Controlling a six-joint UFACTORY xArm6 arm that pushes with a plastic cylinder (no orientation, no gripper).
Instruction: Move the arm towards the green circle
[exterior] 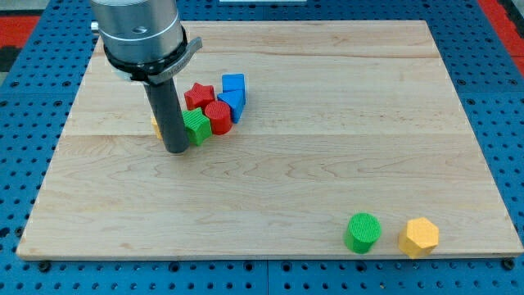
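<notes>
In the camera view, my tip [177, 151] rests on the wooden surface [327, 106] at the view's left, touching or just beside a green block [196, 127] of unclear shape. No claw is fitted, so it holds nothing. Behind that block cluster a red cylinder [218, 117], a red star [199, 95] and two blue blocks [233, 84] [233, 104]; a yellow sliver [155, 128] peeks from behind the rod. The green circle [363, 232] sits well apart near the view's bottom right, just beside a yellow hexagon [419, 237].

red star [198, 94], blue cube [233, 84], yellow hexagon [419, 237]
</notes>
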